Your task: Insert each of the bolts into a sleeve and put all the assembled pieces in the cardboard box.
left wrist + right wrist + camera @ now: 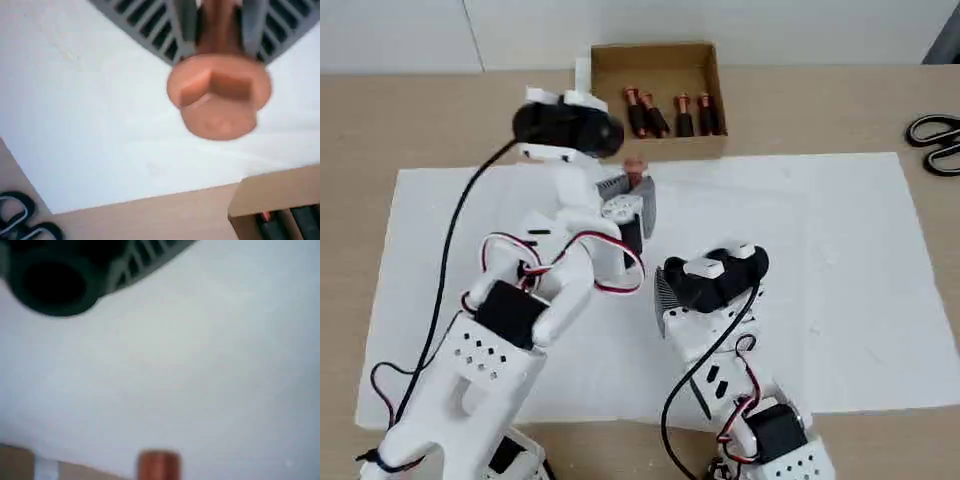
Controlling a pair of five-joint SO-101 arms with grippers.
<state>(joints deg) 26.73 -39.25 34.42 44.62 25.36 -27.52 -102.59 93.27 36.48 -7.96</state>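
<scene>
left gripper (pixel 633 188): jaws closed on the bolt (pixel 217 95), gripping its shaft; the hex head sticks out past the fingers (pixel 252 22).
bolt location: high view, over the far edge of the paper sheet (pixel 820 260), just short of the cardboard box (pixel 655 55), at about 4 o'clock from the box's near-left corner.
right gripper (pixel 664 292): over the sheet's middle, at about 5 o'clock from the bolt and apart from it.
right jaws: a black sleeve (pixel 50 282) sits at the ribbed finger (pixel 137 260), open end facing the camera. It looks clamped, but the view is blurry, so low confidence.
bolt vs sleeve: not mated; from the right wrist the bolt shows far beyond the sleeve.
box contents: four assembled pieces (pixel 670 115) side by side, black sleeves with orange heads toward 12 o'clock.
box position: 12 o'clock edge of the sheet, on the table (pixel 380 120).
scissors (pixel 935 140): on bare table, about 2 o'clock from the sheet's centre, well away from both arms.
</scene>
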